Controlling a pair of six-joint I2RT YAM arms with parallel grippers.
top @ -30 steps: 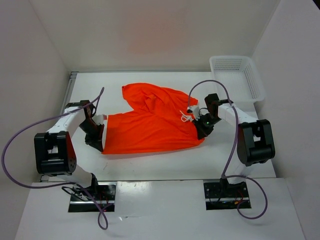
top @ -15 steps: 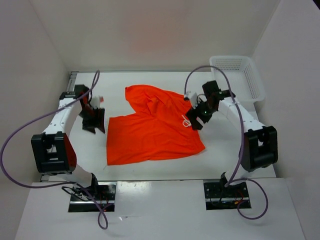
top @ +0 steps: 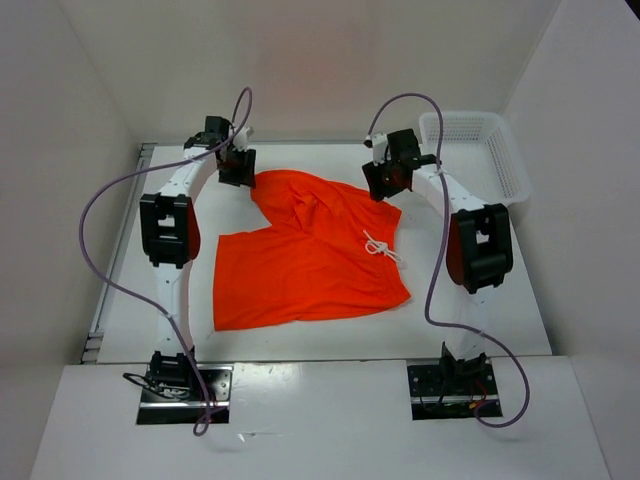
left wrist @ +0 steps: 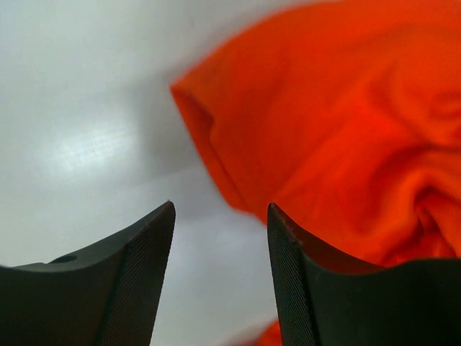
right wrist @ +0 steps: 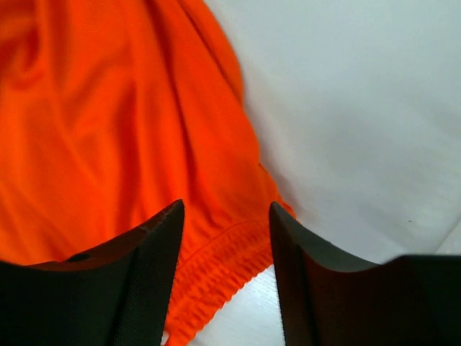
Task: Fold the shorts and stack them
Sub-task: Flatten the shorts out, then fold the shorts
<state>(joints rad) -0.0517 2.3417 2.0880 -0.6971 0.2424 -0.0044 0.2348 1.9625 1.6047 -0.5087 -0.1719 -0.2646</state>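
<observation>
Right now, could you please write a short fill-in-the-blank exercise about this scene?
The shorts are ____ in color. The basket stands far back on the ____ side. The left gripper and the right gripper are both ____, holding nothing.
Missing words: orange; right; open.

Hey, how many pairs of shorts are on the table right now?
1. The orange shorts lie spread mid-table, far corners near the left end effector and right end effector. None shows in the basket.
</observation>
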